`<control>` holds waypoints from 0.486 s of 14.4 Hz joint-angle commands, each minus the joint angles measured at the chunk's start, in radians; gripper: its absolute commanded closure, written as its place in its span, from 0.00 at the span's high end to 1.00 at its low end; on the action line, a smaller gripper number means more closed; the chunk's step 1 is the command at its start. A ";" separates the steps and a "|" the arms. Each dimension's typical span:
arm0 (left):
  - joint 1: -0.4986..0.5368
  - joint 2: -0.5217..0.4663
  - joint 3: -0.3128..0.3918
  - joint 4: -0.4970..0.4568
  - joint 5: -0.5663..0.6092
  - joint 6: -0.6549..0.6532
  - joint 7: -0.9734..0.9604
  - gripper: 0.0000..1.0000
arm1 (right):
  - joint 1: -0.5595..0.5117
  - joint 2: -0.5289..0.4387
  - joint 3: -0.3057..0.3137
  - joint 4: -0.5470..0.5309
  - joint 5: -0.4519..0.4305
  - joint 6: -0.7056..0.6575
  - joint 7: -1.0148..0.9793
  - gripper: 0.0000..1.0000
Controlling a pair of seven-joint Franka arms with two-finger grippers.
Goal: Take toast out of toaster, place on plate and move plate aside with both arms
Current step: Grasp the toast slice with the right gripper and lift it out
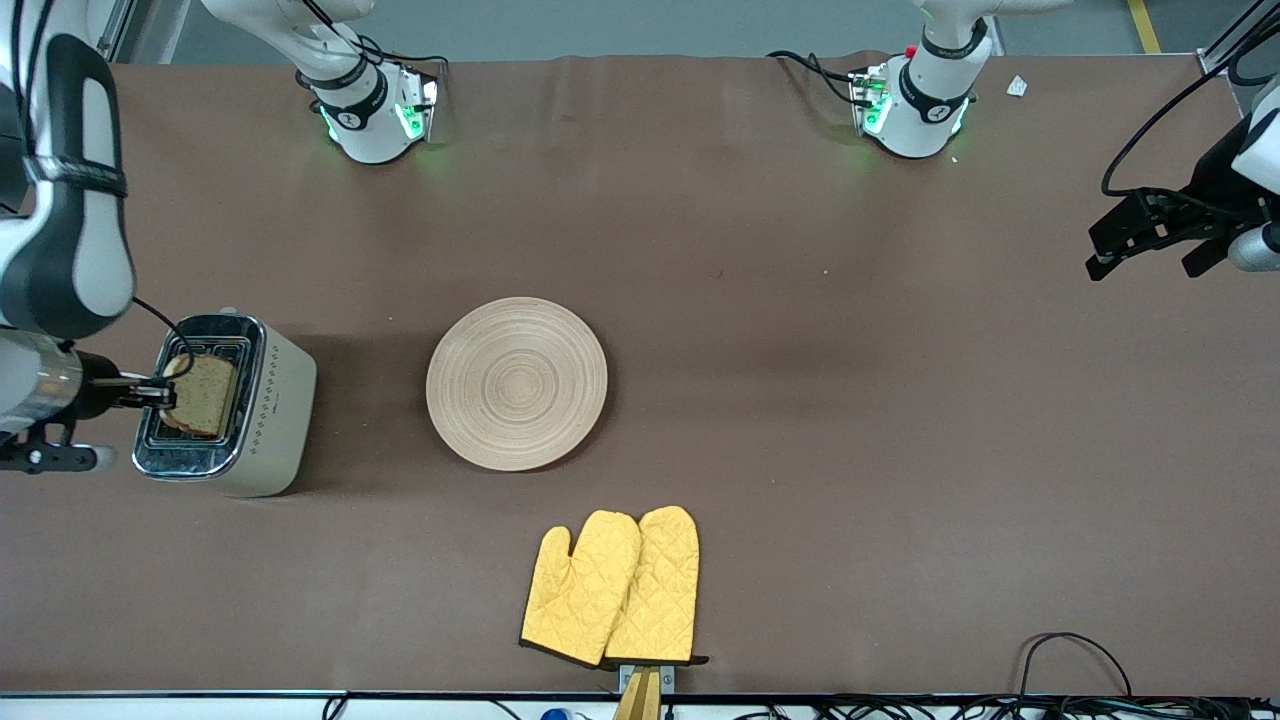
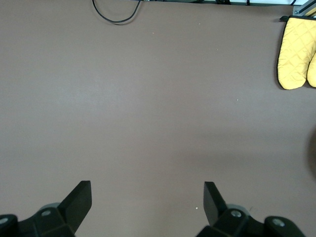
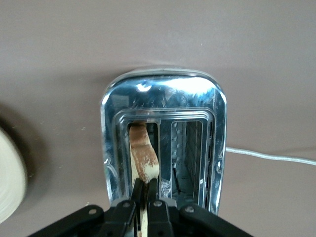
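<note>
Now the right gripper (image 3: pixel 144 190) fingers pinch the toast (image 3: pixel 143 153) in the toaster (image 3: pixel 163 94); left gripper (image 2: pixel 147 197) fingers gape wide.

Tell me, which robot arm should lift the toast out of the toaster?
The right one. The right gripper is already shut on the toast in the toaster. The left gripper waits open over bare table at the left arm's end.

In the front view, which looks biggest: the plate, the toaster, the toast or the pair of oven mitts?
1. Plate
2. Oven mitts and toaster: look much alike, so I won't rank them
3. Toast, smallest; it stands partly in the toaster.
</note>
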 commanded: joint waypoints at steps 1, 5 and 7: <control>-0.001 0.011 -0.003 0.026 0.012 -0.021 -0.015 1.00 | 0.083 -0.033 0.002 0.132 0.002 -0.158 0.047 0.00; -0.001 0.011 -0.003 0.026 0.012 -0.021 -0.014 1.00 | 0.281 -0.025 0.002 0.145 -0.001 -0.117 0.280 0.00; -0.001 0.011 -0.003 0.026 0.012 -0.021 -0.018 1.00 | 0.347 -0.017 0.005 0.103 0.004 -0.025 0.286 0.00</control>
